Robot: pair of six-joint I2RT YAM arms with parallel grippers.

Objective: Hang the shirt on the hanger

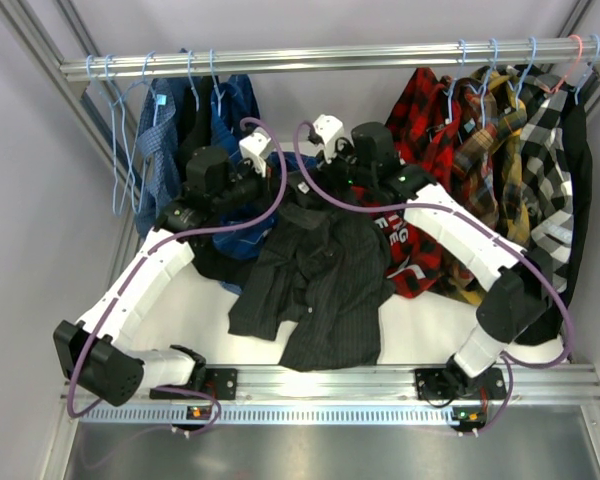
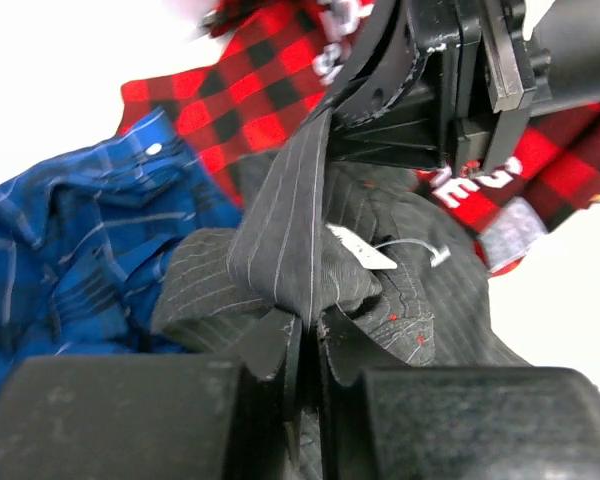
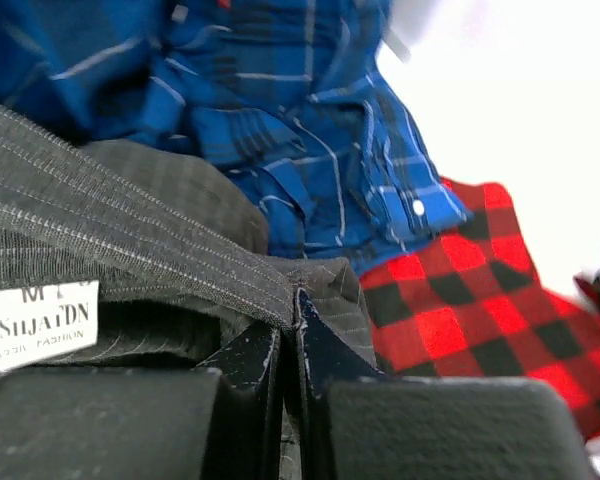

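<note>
The dark pinstriped shirt (image 1: 320, 285) lies crumpled in the middle of the white table, its collar end raised toward the back. My left gripper (image 2: 308, 335) is shut on a fold of the shirt (image 2: 290, 230) near the collar, and the fabric stretches up from it to the right gripper's fingers (image 2: 375, 95). Seen from its own wrist, my right gripper (image 3: 295, 325) is shut on the shirt's (image 3: 130, 220) collar edge, beside a white neck label (image 3: 35, 325). From above, the left gripper (image 1: 283, 200) and right gripper (image 1: 322, 190) sit close together. An empty light-blue wire hanger (image 1: 123, 125) hangs on the rail at far left.
A blue checked shirt (image 1: 235, 115) lies under and behind the left gripper and hangs from the rail (image 1: 330, 58). A red-and-black plaid shirt (image 1: 420, 250) lies to the right. Several plaid shirts (image 1: 500, 140) hang at back right. The frame posts stand at both sides.
</note>
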